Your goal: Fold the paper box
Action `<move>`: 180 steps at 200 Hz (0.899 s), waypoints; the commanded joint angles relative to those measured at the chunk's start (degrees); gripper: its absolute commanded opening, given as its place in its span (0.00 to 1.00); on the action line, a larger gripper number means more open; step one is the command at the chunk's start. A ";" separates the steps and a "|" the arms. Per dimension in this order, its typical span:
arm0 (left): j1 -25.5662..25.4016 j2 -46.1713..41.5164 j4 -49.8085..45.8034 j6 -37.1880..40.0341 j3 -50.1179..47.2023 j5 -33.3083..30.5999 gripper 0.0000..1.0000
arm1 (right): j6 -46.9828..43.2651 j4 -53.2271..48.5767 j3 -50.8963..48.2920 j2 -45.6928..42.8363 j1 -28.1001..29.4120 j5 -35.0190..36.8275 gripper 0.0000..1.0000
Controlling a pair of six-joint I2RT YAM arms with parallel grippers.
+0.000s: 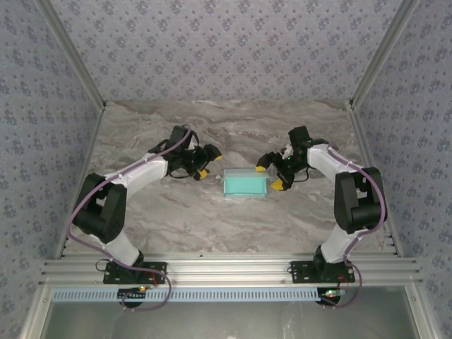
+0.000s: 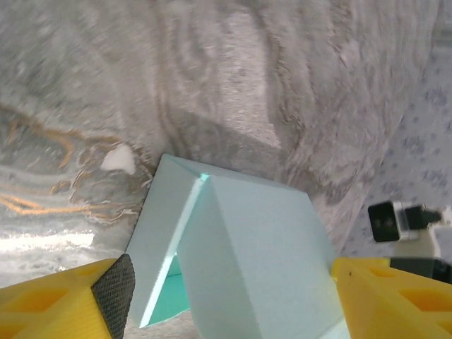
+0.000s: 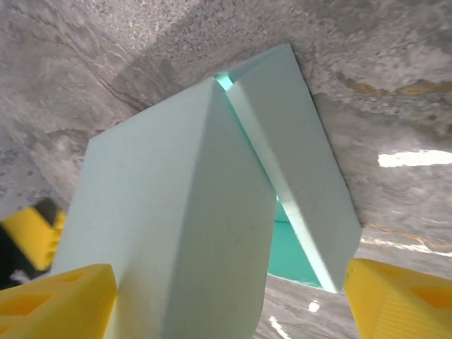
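The paper box point(image 1: 246, 183) is light aqua card and lies on the marble table between my two grippers. In the left wrist view the box point(image 2: 254, 247) has an end flap standing open, with the darker inside showing. My left gripper point(image 1: 208, 164) is open just left of the box, and its yellow fingers point(image 2: 63, 300) frame that end. My right gripper point(image 1: 269, 176) is open at the box's right end. In the right wrist view the box point(image 3: 176, 212) reaches down between the yellow fingers point(image 3: 402, 300), a side flap gaping.
The grey marble tabletop point(image 1: 226, 127) is walled by patterned panels at the back and sides, with aluminium posts point(image 1: 371, 63) at the corners. A metal rail point(image 1: 226, 268) carries both arm bases at the near edge.
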 commanded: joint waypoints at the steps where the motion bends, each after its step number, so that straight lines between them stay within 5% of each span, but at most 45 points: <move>1: -1.26 0.93 -8.27 15.40 5.56 1.66 0.78 | -6.77 -6.28 2.84 -2.75 0.10 7.01 0.86; 63: -5.72 9.04 -18.31 27.69 12.15 -2.32 0.79 | -9.61 -6.30 2.18 -0.52 1.48 11.48 0.77; 127: -6.16 14.39 -19.35 31.16 8.30 -6.07 0.77 | -13.17 -8.55 2.61 2.19 5.74 25.28 0.74; 180: -6.95 14.50 -18.23 30.78 7.84 -10.11 0.80 | -12.73 -9.49 6.16 4.00 6.87 25.65 0.74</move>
